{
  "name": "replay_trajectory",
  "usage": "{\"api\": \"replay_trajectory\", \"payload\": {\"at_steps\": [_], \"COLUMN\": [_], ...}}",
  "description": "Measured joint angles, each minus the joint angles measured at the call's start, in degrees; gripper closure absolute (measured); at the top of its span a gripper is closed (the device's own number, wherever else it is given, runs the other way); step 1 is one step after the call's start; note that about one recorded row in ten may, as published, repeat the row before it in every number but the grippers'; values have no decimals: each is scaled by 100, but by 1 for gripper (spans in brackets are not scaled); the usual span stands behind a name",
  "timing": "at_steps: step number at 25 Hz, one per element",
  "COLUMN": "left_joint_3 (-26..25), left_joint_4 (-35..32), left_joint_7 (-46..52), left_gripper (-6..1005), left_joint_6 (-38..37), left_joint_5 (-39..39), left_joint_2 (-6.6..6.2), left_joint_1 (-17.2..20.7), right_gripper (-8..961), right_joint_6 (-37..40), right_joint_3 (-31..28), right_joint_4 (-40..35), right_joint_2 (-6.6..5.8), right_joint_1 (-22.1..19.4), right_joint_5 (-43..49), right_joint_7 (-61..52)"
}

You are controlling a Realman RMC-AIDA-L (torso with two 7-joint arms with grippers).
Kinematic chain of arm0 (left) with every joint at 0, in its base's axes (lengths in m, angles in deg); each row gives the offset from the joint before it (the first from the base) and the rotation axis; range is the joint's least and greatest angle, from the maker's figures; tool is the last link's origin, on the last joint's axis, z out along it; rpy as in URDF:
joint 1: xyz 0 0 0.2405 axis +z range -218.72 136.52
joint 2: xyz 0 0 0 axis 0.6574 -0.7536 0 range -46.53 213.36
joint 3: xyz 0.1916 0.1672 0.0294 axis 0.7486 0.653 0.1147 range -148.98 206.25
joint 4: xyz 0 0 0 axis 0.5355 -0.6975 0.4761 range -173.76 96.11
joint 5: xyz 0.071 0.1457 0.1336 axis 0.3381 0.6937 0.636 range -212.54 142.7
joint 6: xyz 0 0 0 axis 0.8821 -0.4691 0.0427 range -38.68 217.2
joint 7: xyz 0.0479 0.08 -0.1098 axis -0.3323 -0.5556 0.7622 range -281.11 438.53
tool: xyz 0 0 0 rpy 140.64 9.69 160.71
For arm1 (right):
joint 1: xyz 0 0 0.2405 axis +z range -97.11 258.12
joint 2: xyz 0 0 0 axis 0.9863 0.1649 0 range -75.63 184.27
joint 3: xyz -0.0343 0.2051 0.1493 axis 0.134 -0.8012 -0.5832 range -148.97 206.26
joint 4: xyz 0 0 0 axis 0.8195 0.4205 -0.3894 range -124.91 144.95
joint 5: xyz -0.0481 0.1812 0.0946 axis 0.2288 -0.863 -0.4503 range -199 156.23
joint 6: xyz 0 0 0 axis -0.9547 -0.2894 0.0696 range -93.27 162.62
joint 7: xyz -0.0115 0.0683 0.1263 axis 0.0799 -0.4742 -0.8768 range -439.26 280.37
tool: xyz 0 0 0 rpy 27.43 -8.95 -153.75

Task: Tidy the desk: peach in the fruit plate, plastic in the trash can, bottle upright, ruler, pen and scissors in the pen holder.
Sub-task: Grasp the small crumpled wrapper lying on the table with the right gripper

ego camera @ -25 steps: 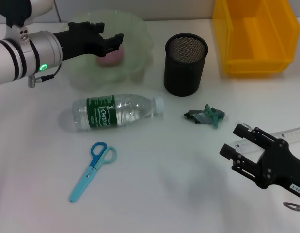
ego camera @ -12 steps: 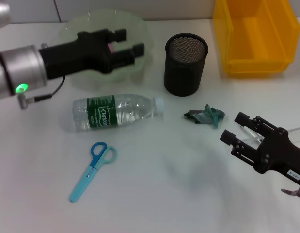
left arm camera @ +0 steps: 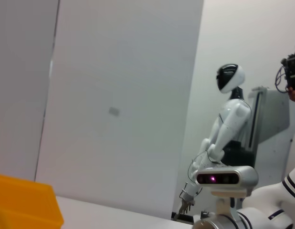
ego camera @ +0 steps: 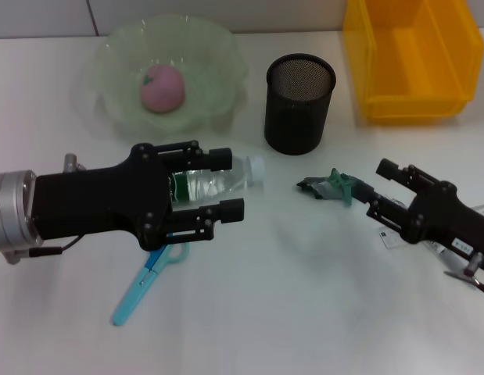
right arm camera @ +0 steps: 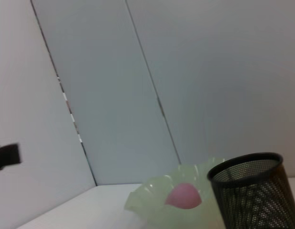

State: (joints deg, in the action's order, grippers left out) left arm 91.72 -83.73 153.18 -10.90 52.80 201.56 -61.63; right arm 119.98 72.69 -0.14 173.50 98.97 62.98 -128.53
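Note:
A pink peach (ego camera: 163, 87) lies in the pale green fruit plate (ego camera: 219, 48). A clear bottle (ego camera: 208, 180) with a green label lies on its side. My left gripper (ego camera: 226, 184) is open with its fingers either side of the bottle's neck end. A crumpled dark green plastic scrap (ego camera: 329, 186) lies right of the bottle. My right gripper (ego camera: 378, 187) is open just right of the scrap. It covers most of the clear ruler (ego camera: 390, 238). Blue scissors (ego camera: 140, 287) lie flat, handles under the left gripper. The black mesh pen holder (ego camera: 299, 101) stands upright. No pen shows in it.
A yellow bin (ego camera: 410, 55) stands at the back right. The right wrist view shows the plate (right arm camera: 152, 205), the peach (right arm camera: 184, 195) and the pen holder (right arm camera: 252, 195). The left wrist view shows a yellow bin corner (left arm camera: 23, 202) and a wall.
My left gripper has left the peach in the plate and risen and moved over the bottle. My right gripper has moved toward the plastic scrap.

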Motion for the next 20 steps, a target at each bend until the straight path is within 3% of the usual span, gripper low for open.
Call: {"api": "replay_trajectory", "payload": {"at_steps": [4, 9, 11, 12, 16, 20], "left_joint_3": [-47, -51, -52, -52, -52, -52], "left_joint_4": [208, 219, 220, 221, 224, 227], "left_joint_7": [-6, 1, 15, 19, 18, 18], "left_gripper": [337, 337, 337, 337, 338, 338], "left_joint_6": [-41, -75, -68, -56, -40, -34], "left_joint_5": [0, 3, 3, 3, 3, 2], "left_joint_2": [-26, -33, -36, -38, -51, -64], "left_joint_1": [3, 6, 6, 5, -6, -7], "right_gripper": [276, 277, 277, 277, 278, 278], "right_joint_6": [-190, -386, -283, -283, 257, 548], "right_joint_3": [29, 86, 86, 86, 86, 86], "right_joint_4": [-303, -1369, -2270, -2270, -4002, -4681], "right_joint_2": [-18, -52, -73, -73, -77, -78], "right_joint_1": [111, 203, 285, 285, 613, 914], "right_joint_5": [40, 670, 1362, 1362, 3039, 3797], "right_joint_7": [-419, -1824, -2953, -2953, -4867, -5529]}}
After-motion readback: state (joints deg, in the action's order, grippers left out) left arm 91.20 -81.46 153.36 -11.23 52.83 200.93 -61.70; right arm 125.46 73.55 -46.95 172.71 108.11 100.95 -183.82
